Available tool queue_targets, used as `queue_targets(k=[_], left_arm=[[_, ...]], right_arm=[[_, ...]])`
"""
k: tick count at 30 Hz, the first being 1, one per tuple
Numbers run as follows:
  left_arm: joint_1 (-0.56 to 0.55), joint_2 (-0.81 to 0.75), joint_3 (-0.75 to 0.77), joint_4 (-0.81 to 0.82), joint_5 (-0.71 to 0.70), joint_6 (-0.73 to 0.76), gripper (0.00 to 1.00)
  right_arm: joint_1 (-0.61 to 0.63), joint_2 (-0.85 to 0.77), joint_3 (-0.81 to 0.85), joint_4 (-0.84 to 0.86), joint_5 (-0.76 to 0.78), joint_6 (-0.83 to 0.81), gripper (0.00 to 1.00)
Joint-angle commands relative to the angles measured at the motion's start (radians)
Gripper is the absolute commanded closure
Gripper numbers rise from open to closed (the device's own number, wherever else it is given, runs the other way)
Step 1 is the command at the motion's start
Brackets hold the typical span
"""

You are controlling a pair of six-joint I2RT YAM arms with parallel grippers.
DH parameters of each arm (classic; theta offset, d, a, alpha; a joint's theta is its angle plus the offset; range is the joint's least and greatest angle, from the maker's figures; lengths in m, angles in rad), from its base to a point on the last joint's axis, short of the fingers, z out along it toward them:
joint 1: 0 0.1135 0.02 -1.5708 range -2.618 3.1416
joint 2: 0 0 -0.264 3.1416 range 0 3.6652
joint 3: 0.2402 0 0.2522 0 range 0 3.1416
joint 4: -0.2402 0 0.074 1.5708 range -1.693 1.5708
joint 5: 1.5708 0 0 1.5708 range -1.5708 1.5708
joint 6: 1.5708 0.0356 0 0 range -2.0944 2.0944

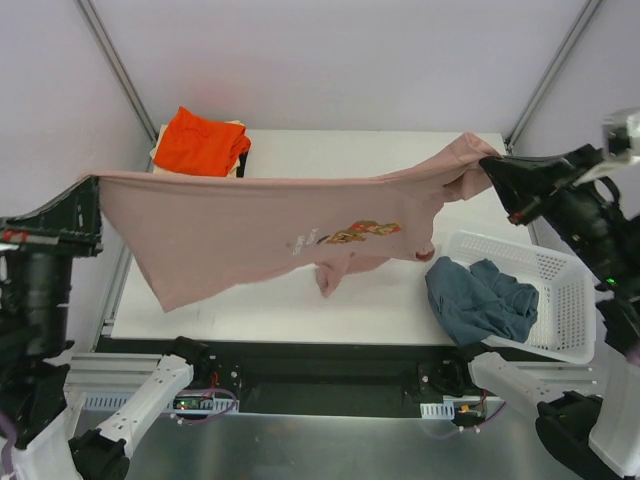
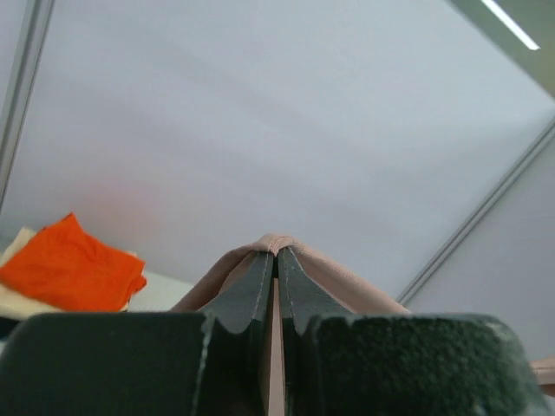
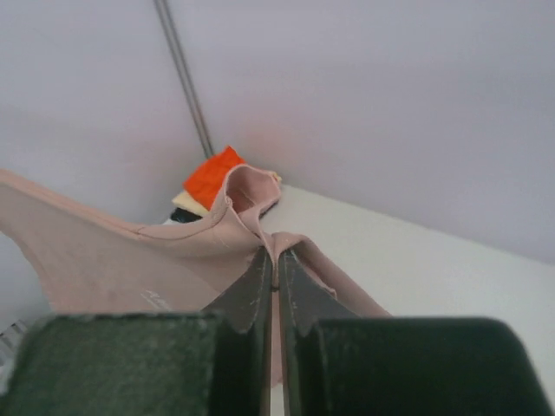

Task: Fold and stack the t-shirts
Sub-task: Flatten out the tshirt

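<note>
A dusty pink t-shirt (image 1: 260, 235) with a small cartoon print (image 1: 360, 231) hangs stretched in the air above the white table (image 1: 300, 310). My left gripper (image 1: 93, 182) is shut on its left end, seen as pink cloth pinched between the fingers (image 2: 276, 250). My right gripper (image 1: 490, 168) is shut on its right end (image 3: 276, 253). A folded stack with a bright orange t-shirt (image 1: 198, 143) on top sits at the table's far left; it also shows in the left wrist view (image 2: 74, 264) and the right wrist view (image 3: 215, 176). A slate blue t-shirt (image 1: 478, 298) lies crumpled in the basket.
A white plastic mesh basket (image 1: 560, 290) stands at the table's right edge. Cream and black cloth show under the orange t-shirt (image 3: 186, 204). Metal frame posts (image 1: 112, 60) rise at the back corners before grey walls.
</note>
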Motion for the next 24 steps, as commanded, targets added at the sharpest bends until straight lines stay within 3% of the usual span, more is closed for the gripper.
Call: queue_targets(k=[1,6,11,15,20,22,24], left_arm=[[-0.008,-0.046,0.103,0.019,0.068,0.088,1.0],[-0.006,-0.046,0.168,0.019,0.073,0.106,1.0],[-0.006,0.048,0.194,0.019,0.06,0.126,1.0],[-0.006,0.137,0.119,0.019,-0.108,0.16,1.0],[-0.006,0.332,0.021,0.027,-0.358,0.175,1.0],[0.015,0.445,-0.041,0.035,-0.381,0.16,1.0],[0.071,0.579,-0.09,0.036,-0.285,0.108,1.0]], right_arm=[[0.002,-0.03,0.147,0.03,-0.173,-0.035,0.99],[0.003,-0.013,0.236,0.043,-0.23,-0.055,0.99],[0.002,0.052,0.301,0.049,-0.152,-0.101,0.99],[0.0,0.166,0.294,0.053,-0.149,-0.15,0.99],[-0.01,0.323,0.207,0.067,0.028,-0.199,0.99],[-0.038,0.427,0.163,0.084,0.067,-0.21,0.98],[-0.07,0.551,0.138,0.099,0.094,-0.207,0.98]])
